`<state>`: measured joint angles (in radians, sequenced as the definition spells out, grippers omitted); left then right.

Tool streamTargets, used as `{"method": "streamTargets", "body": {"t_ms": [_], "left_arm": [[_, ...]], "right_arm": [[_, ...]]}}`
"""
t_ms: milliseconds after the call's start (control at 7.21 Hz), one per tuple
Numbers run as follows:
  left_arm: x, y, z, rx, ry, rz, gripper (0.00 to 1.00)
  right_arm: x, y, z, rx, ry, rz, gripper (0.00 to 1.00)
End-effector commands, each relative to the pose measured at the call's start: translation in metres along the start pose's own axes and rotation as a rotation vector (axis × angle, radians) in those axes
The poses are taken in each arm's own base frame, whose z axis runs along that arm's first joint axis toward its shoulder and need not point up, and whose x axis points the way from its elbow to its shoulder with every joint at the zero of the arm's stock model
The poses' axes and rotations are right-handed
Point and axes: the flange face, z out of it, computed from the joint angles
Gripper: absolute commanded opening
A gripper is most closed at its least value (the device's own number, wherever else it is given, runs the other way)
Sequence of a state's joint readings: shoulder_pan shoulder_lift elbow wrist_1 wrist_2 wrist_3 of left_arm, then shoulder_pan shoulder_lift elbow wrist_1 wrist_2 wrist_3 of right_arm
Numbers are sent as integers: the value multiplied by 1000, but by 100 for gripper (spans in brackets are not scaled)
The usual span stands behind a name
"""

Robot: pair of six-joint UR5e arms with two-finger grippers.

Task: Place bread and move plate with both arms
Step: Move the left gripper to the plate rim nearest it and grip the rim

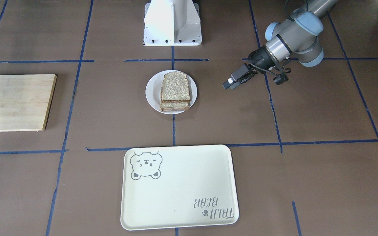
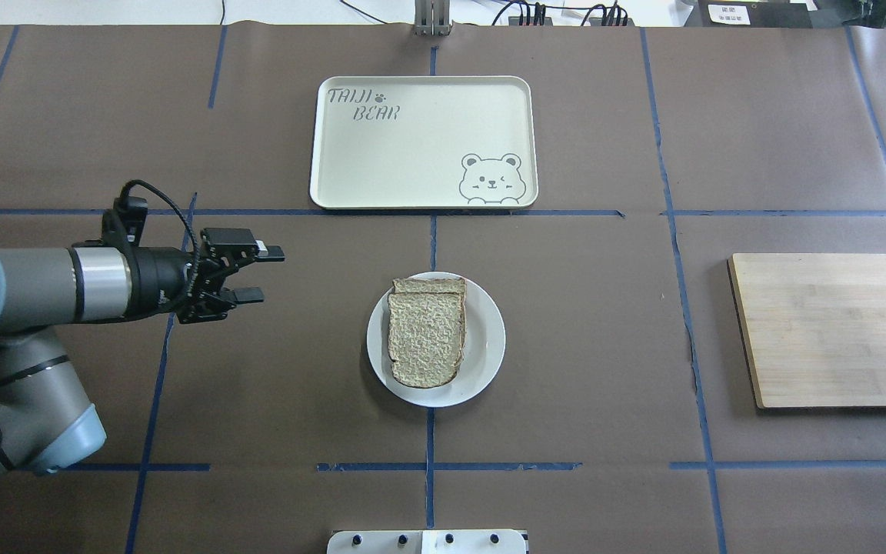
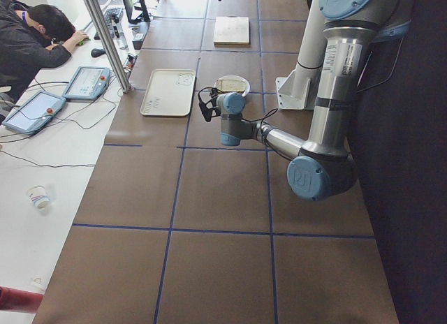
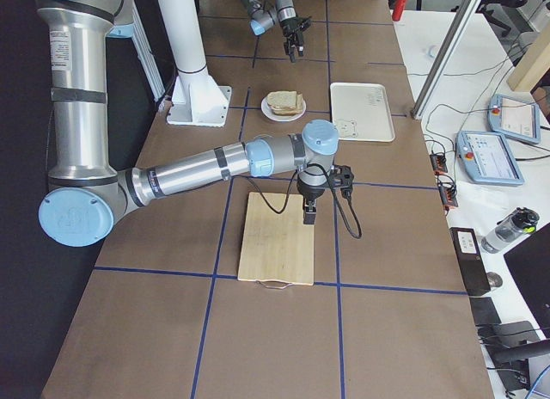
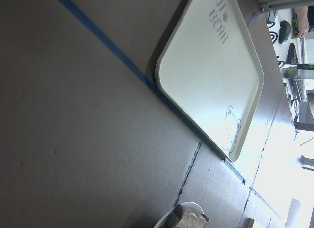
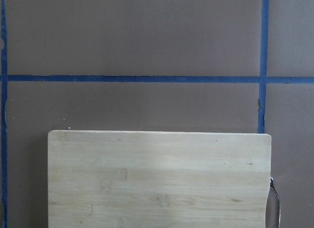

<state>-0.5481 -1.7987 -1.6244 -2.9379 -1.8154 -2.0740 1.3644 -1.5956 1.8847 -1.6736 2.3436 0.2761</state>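
The bread lies on top of a second slice on the small white plate at the table's middle. Both also show in the front view, bread on plate. My left gripper is open and empty. It hovers to the plate's left, pointing toward it, a clear gap away, and shows in the front view too. My right gripper shows only in the right side view, pointing down above the wooden board. I cannot tell whether it is open or shut.
A cream tray with a bear drawing lies beyond the plate, nothing on it. The wooden cutting board lies at the robot's right, bare. The white pedestal base stands on the near side of the plate. An operator sits at a side desk.
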Motion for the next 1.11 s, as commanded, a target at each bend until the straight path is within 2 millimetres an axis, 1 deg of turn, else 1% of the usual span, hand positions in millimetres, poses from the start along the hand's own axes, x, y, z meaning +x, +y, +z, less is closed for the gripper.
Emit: {"method": "streamTargets", "body": {"t_ms": [0,139,277,555,832,971], "left_arm": [[-12,21,47,-34,-32,-6,50],[-19,27,66,-47,-51,-9,48],[-22,33,74,-56,-59,-11,47],[-30,48,83,-80,-74,-13,47],[-34,54,86,-91,-81,-14,47],[-31,57,96,-94,-79,-13,47]], "right_arm": [[6,-1,0,-1,-3,11,99],[6,-1,0,-1,-4,11,99],[6,-1,0,-1,-4,11,99],[6,-1,0,-1,-4,11,99],[7,0,0,-1,-4,13,99],[9,0,-2,2,-4,16,99]]}}
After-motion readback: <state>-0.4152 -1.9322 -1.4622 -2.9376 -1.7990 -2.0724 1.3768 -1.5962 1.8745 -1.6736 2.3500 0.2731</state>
